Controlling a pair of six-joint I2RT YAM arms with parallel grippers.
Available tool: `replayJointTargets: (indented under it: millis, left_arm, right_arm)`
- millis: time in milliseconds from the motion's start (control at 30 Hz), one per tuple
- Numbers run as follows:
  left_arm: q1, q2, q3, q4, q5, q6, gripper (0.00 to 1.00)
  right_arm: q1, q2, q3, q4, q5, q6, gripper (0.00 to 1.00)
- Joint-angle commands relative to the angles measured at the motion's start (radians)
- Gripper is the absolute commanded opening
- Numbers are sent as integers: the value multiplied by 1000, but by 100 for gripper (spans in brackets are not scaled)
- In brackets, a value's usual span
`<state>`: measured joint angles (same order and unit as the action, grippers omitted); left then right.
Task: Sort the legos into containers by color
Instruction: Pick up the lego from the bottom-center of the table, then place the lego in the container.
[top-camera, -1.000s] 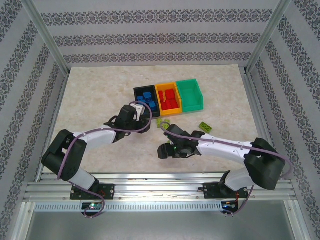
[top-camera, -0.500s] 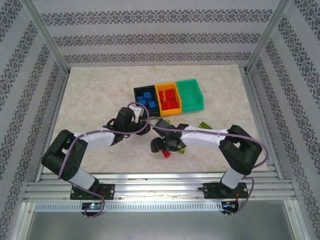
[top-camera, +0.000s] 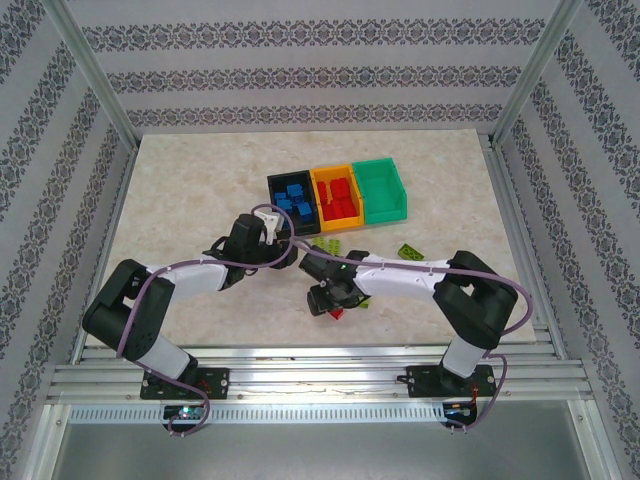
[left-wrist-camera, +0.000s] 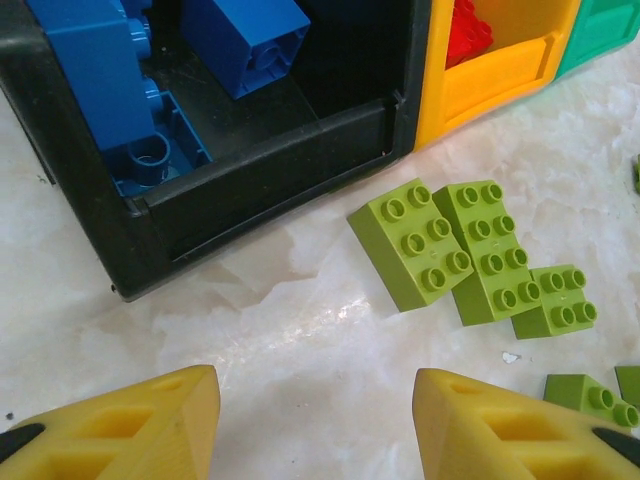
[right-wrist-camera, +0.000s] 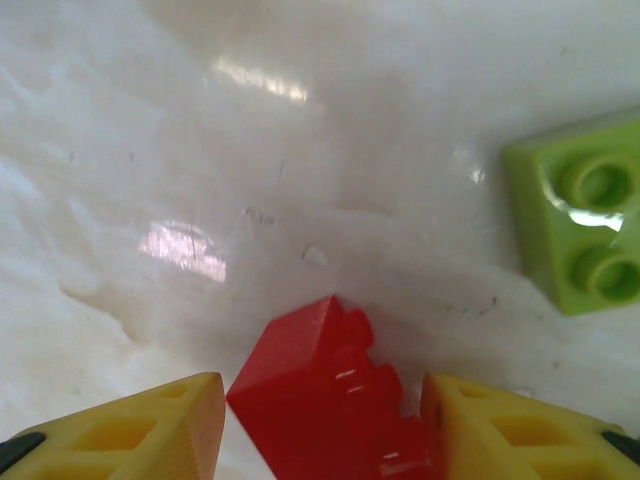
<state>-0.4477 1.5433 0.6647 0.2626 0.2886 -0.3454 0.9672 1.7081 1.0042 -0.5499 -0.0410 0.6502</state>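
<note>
Bins: three in a row with walls touching, mid-table. The black bin stands left, the orange-yellow bin in the middle and the green bin right. Blue bricks lie in the black bin, red bricks in the orange-yellow one.

Left gripper: fingers spread wide with nothing between them, hovering over bare table just in front of the black bin's near corner. Three lime bricks lie side by side, touching one another, just beside that bin's front wall. Further lime pieces lie at the right edge of the left wrist view.

Right gripper: low over the table, on the arm-base side of the bins. Its fingers are spread to either side of a single red brick, which lies tilted on the surface — not pinched. There is a clear gap at one finger; at the other, contact cannot be told. A lime brick lies near it.

One more lime brick lies apart, in front of the green bin.
</note>
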Motion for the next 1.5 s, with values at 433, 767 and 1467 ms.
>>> replayJointTargets:
  millis: [433,767,1467]
  left_arm:
    - [28,-37,-25,47,18,-13,54]
    - [34,-42,-30,57,25,-3,54]
    - [41,-67,-30,31,-4,34,54]
  right_arm:
    - [-31,-136,23,-14,40,-110,19]
    - [-333,-115,248,58,9,-280,22]
    - [-533,259,666,5,-19,-365,54]
